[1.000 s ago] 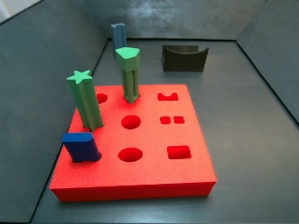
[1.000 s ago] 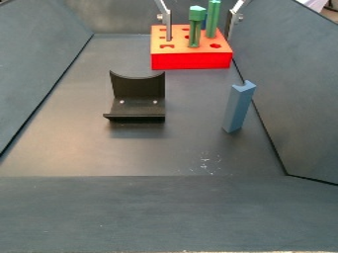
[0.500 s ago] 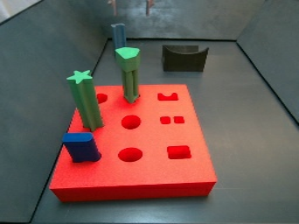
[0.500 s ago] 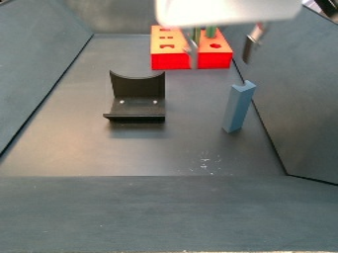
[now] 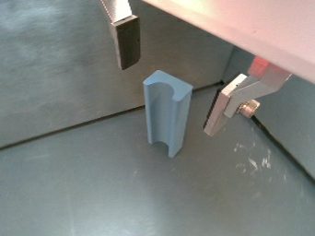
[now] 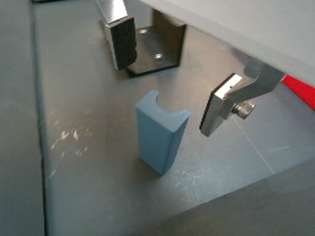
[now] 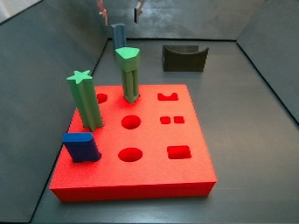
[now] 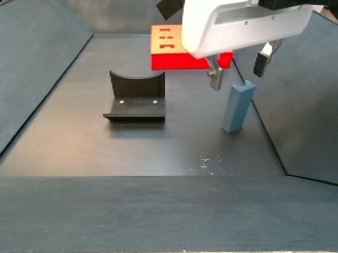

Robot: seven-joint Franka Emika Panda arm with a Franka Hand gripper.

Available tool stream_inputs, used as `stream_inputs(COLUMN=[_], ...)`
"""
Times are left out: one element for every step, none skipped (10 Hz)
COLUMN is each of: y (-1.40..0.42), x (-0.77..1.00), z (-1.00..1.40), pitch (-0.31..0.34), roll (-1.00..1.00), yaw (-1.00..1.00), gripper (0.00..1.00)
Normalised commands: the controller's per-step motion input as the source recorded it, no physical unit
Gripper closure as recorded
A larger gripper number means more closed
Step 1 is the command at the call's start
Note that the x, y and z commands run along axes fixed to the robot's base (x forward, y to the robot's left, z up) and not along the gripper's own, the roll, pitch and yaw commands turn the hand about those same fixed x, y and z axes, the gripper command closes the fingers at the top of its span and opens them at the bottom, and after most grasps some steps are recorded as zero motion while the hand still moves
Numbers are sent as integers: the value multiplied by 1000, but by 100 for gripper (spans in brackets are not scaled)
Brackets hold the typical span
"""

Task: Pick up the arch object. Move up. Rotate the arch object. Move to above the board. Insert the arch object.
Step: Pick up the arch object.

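Both wrist views: arch object (image 5: 167, 114) (image 6: 159, 133) stands upright on the grey floor, notched end up, untouched. Gripper (image 5: 172, 63) (image 6: 170, 78) hangs above it, jaws spread wide, one finger (image 5: 125, 41) on each side of the peg and clear of it. Side view: arch object (image 8: 239, 107) stands apart from the board (image 8: 179, 51), gripper (image 8: 239, 66) just over its top. Fixture (image 8: 134, 97) sits well to the arch object's side. On the board (image 7: 152, 171), two green pegs (image 7: 128, 73) and a short blue block (image 7: 80, 146) stand.
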Motion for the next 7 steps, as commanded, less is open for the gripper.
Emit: stream_inputs(y=[0, 0, 0, 231, 111, 3, 0], x=[-100, -103, -217, -389, -229, -40, 66], z=[-269, -363, -391, -354, -234, -97, -14], pitch=[34, 37, 0, 0, 11, 74, 87], roll=[277, 256, 171, 63, 89, 179, 123], yaw=[440, 320, 169, -246, -240, -151, -17], gripper=[0, 0, 0, 0, 0, 0, 0])
